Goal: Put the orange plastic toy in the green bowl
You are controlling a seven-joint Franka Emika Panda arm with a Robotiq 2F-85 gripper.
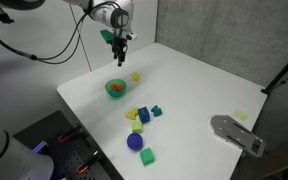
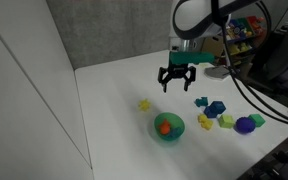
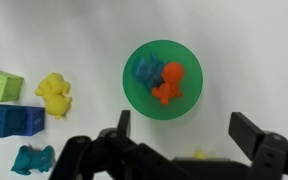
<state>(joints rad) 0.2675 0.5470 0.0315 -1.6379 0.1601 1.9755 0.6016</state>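
Note:
The green bowl [image 3: 163, 78] sits on the white table; it shows in both exterior views [image 1: 116, 89] [image 2: 168, 127]. The orange plastic toy [image 3: 168, 83] lies inside the bowl next to a blue piece [image 3: 146, 70]; it shows as an orange spot in an exterior view [image 2: 164, 126]. My gripper [image 3: 180, 128] is open and empty. It hangs in the air above the table, apart from the bowl, in both exterior views [image 1: 119, 45] [image 2: 177, 77].
A yellow toy [image 3: 53, 92], a green block [image 3: 2, 85], a blue block [image 3: 12, 120] and a teal toy [image 3: 32, 159] lie right of the bowl. A purple ball [image 1: 135, 142] and a small green cube [image 1: 147, 156] sit nearer the table's front. A grey device [image 1: 236, 132] lies at the table's edge.

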